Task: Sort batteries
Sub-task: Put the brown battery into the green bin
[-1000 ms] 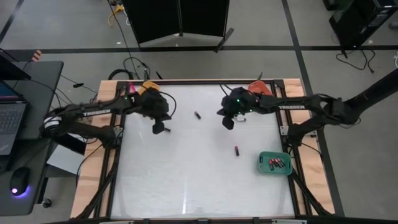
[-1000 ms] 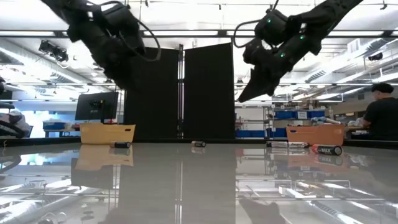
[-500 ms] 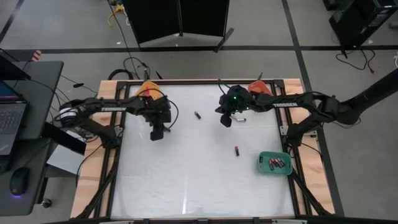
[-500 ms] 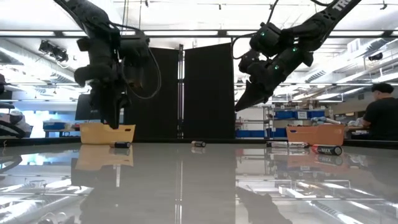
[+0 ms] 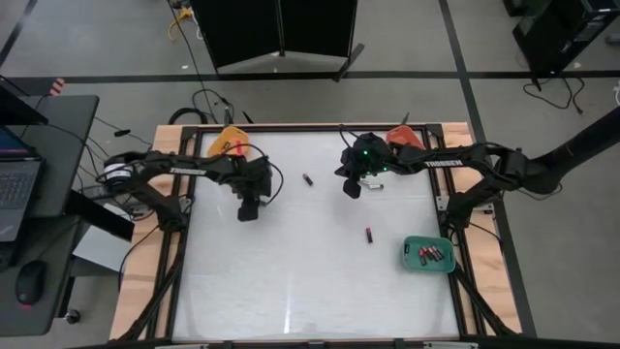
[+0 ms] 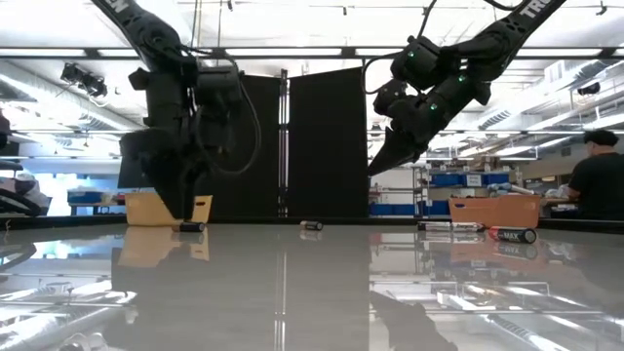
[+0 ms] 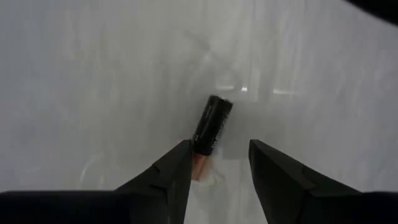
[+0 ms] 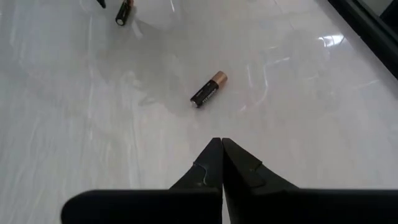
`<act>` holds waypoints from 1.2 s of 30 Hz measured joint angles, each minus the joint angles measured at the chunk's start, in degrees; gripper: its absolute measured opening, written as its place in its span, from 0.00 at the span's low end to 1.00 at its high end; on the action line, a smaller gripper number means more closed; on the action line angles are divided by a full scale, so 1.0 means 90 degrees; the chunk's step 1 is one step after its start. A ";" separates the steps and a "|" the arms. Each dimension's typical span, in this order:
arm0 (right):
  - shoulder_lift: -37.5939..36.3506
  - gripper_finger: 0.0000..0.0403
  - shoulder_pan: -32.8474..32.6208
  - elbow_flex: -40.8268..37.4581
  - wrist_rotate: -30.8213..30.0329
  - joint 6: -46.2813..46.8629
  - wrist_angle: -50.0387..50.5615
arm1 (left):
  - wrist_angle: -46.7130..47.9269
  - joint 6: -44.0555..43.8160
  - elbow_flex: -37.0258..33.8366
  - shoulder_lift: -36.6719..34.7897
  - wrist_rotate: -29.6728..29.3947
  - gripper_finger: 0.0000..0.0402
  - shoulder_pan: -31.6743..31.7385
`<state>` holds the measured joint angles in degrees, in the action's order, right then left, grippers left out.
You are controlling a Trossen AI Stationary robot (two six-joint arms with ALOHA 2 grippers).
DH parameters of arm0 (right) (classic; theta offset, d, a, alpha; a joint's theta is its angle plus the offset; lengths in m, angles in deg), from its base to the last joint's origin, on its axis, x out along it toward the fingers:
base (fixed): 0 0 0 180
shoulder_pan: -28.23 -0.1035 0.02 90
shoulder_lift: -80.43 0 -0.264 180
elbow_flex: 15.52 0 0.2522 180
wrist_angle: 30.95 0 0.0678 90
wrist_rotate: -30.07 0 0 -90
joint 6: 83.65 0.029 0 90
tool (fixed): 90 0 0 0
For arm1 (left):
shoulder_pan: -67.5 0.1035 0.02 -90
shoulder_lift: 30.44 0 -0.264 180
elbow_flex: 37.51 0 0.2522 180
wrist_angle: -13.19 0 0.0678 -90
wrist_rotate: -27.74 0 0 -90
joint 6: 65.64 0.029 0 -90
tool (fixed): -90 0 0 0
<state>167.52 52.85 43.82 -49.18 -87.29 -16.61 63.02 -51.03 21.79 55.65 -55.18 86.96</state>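
My left gripper (image 5: 249, 208) points down at the table's far left and stands open (image 7: 217, 171). A black battery (image 7: 211, 127) lies flat on the table just ahead of the fingertips, its copper end (image 7: 200, 165) close beside one finger. The low view shows that battery (image 6: 191, 226) under the gripper. My right gripper (image 5: 354, 189) hangs shut (image 8: 222, 155) above the far middle, over another battery (image 8: 208, 90). More loose batteries (image 5: 307, 180) (image 5: 368, 234) lie on the table. The green tray (image 5: 412, 260) at the right holds several.
An orange tray (image 5: 230, 141) stands at the far left edge and a red-orange tray (image 5: 402, 136) at the far right. A further battery (image 8: 123, 12) lies beyond the right gripper. A person (image 6: 597, 180) shows in the room behind the table.
My left gripper has come down from high over the table to just above the battery near the orange tray, turning its fingers to point straight down, and it has opened. The battery has stayed where it lay.
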 joint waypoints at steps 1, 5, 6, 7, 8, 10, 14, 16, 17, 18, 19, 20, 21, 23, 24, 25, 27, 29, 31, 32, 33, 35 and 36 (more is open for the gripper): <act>0.0000 0.02 0.0000 0.0000 -0.0001 0.0000 -0.0004 | 0.0021 0.0000 0.0000 0.0085 -0.0002 0.42 -0.0001; 0.0000 0.02 0.0000 0.0000 -0.0001 0.0000 0.0005 | 0.0168 -0.0002 0.0022 0.0368 -0.0041 0.42 -0.0010; 0.0000 0.02 0.0000 0.0000 -0.0001 0.0000 0.0009 | 0.0207 0.0000 0.0035 0.0419 -0.0042 0.42 -0.0010; 0.0000 0.02 0.0000 0.0000 -0.0001 -0.0002 0.0012 | 0.0240 -0.0001 0.0039 0.0462 -0.0052 0.42 -0.0010; 0.0000 0.02 0.0000 0.0000 -0.0001 -0.0005 0.0010 | 0.0255 -0.0004 0.0044 0.0498 -0.0068 0.41 -0.0011; 0.0000 0.02 0.0000 0.0000 -0.0001 -0.0021 0.0012 | 0.0249 -0.0013 0.0036 0.0529 -0.0101 0.38 -0.0015; 0.0000 0.02 0.0000 0.0000 -0.0001 -0.0051 0.0017 | 0.0230 -0.0024 0.0034 0.0536 -0.0162 0.26 -0.0010; 0.0000 0.02 0.0000 0.0000 -0.0001 -0.0051 0.0022 | 0.0228 -0.0029 0.0032 0.0538 -0.0170 0.18 -0.0007; 0.0000 0.02 0.0000 0.0000 -0.0001 -0.0054 0.0022 | 0.0232 -0.0030 0.0029 0.0538 -0.0168 0.14 -0.0010; 0.0000 0.02 0.0000 0.0000 -0.0003 -0.0059 0.0022 | 0.0238 -0.0034 0.0029 0.0538 -0.0162 0.12 -0.0010; 0.0000 0.02 0.0000 0.0000 -0.0003 -0.0069 0.0022 | 0.0243 -0.0034 0.0027 0.0538 -0.0157 0.11 -0.0010; 0.0000 0.02 0.0000 0.0000 -0.0003 -0.0070 0.0022 | 0.0246 -0.0034 0.0027 0.0538 -0.0154 0.11 -0.0010; 0.0000 0.02 0.0000 0.0000 -0.0003 -0.0070 0.0022 | 0.0246 -0.0034 0.0027 0.0539 -0.0148 0.11 -0.0010; 0.0000 0.02 0.0000 0.0000 -0.0003 -0.0070 0.0022 | 0.0235 -0.0035 0.0022 0.0541 -0.0138 0.11 -0.0010; 0.0000 0.02 0.0000 0.0000 -0.0003 -0.0070 0.0023 | 0.0229 -0.0036 0.0022 0.0541 -0.0138 0.11 -0.0010; 0.0000 0.02 0.0000 0.0000 -0.0003 -0.0070 0.0030 | 0.0222 -0.0041 0.0019 0.0541 -0.0136 0.11 -0.0010; -0.0015 0.02 -0.0007 0.0000 -0.0003 -0.0056 0.0093 | 0.0202 -0.0065 0.0015 0.0543 -0.0134 0.11 -0.0010; -0.0125 0.02 -0.0040 0.0000 0.0062 0.0096 0.0401 | 0.0171 -0.0094 0.0009 0.0543 -0.0130 0.12 -0.0010; -0.0335 0.02 -0.0116 0.0000 0.0120 0.0444 0.0876 | 0.0131 -0.0102 0.0005 0.0548 -0.0129 0.13 -0.0010; -0.0467 0.02 -0.0183 0.0000 0.0128 0.0687 0.1230 | 0.0113 -0.0107 0.0002 0.0548 -0.0126 0.13 -0.0010; -0.0611 0.02 -0.0256 0.0000 0.0131 0.0949 0.1625 | 0.0096 -0.0138 0.0000 0.0548 -0.0126 0.13 -0.0010; -0.0913 0.02 -0.0473 0.0000 0.0121 0.1570 0.2423 | 0.0060 -0.0186 -0.0002 0.0548 -0.0125 0.13 -0.0010; -0.1073 0.02 -0.0618 0.0000 0.0103 0.1912 0.2815 | 0.0048 -0.0197 -0.0002 0.0548 -0.0121 0.14 -0.0010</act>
<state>157.87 47.29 43.82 -48.26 -70.08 8.72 63.45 -52.80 21.77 60.58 -56.28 86.88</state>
